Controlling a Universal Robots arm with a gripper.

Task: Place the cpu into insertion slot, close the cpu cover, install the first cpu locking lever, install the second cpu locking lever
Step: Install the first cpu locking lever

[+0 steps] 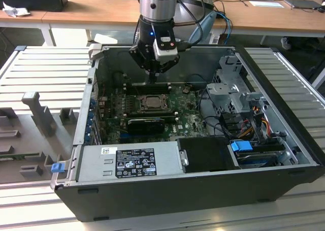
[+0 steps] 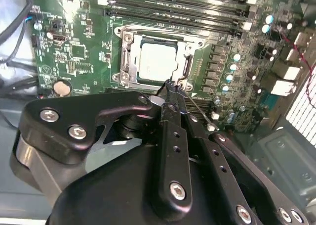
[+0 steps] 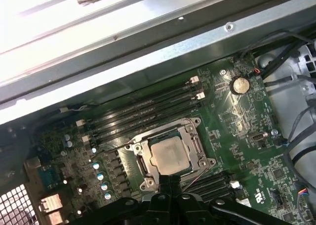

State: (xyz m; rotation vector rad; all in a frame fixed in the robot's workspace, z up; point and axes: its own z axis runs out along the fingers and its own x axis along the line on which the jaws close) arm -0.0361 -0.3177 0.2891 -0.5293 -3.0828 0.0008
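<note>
The cpu [image 2: 157,62] [image 3: 169,153], a pale silvery square, lies flat in the insertion slot [image 2: 129,69] on the green board. The cpu cover [image 2: 185,54] [image 3: 196,147], a silver frame, lies down around the chip, which shows through its window. My gripper [image 2: 170,86] [image 1: 152,80] is shut, its thin black fingertips together over the socket, well above the board. A thin wire lever [image 2: 200,110] [image 3: 196,176] runs out from the socket beside the fingertips. Whether the tips touch it I cannot tell. In the exterior view the socket [image 1: 151,103] lies below the gripper.
The board sits inside an open computer case [image 1: 91,114] with metal walls all round. Long black memory slots [image 3: 148,109] flank the socket. A black expansion card [image 1: 146,124], a power supply [image 1: 132,162], a drive cage [image 1: 231,91] and loose cables [image 1: 223,119] crowd the case.
</note>
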